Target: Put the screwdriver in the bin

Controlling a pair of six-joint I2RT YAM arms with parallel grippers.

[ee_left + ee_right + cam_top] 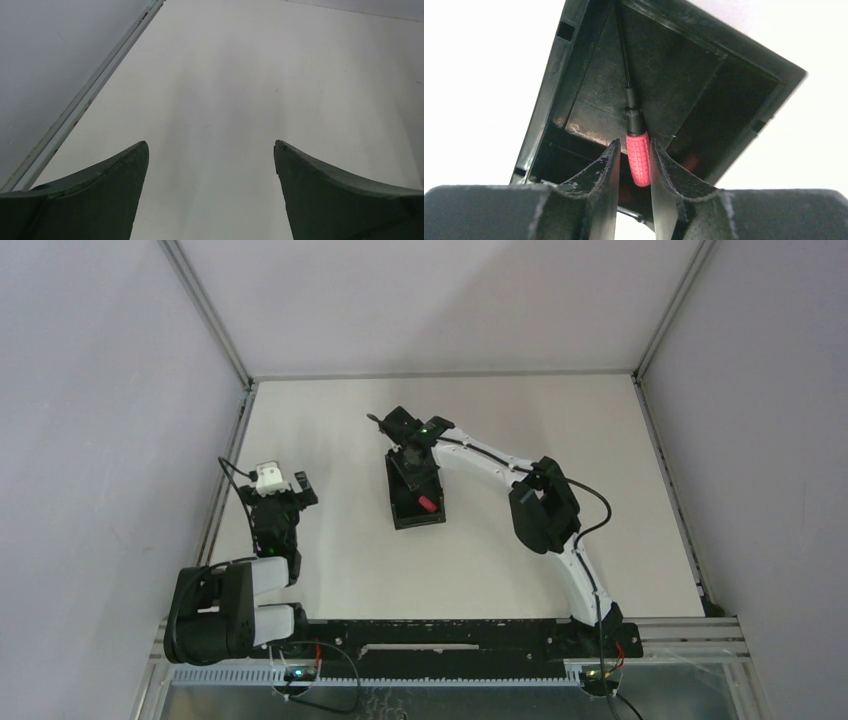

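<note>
The black bin (415,502) sits mid-table, and its inside fills the right wrist view (674,65). The screwdriver lies inside it: its red handle (427,504) is near the bin's near end and its thin black shaft (625,55) runs along the floor. My right gripper (412,462) hovers over the bin. In its wrist view the handle (638,159) shows between the fingertips (610,160), with a thin gap on the left side; the jaws stand slightly parted. My left gripper (283,485) is wide open and empty over bare table at the left.
A metal rail (85,97) runs along the table's left edge beside my left gripper. Grey walls enclose the table at the back and both sides.
</note>
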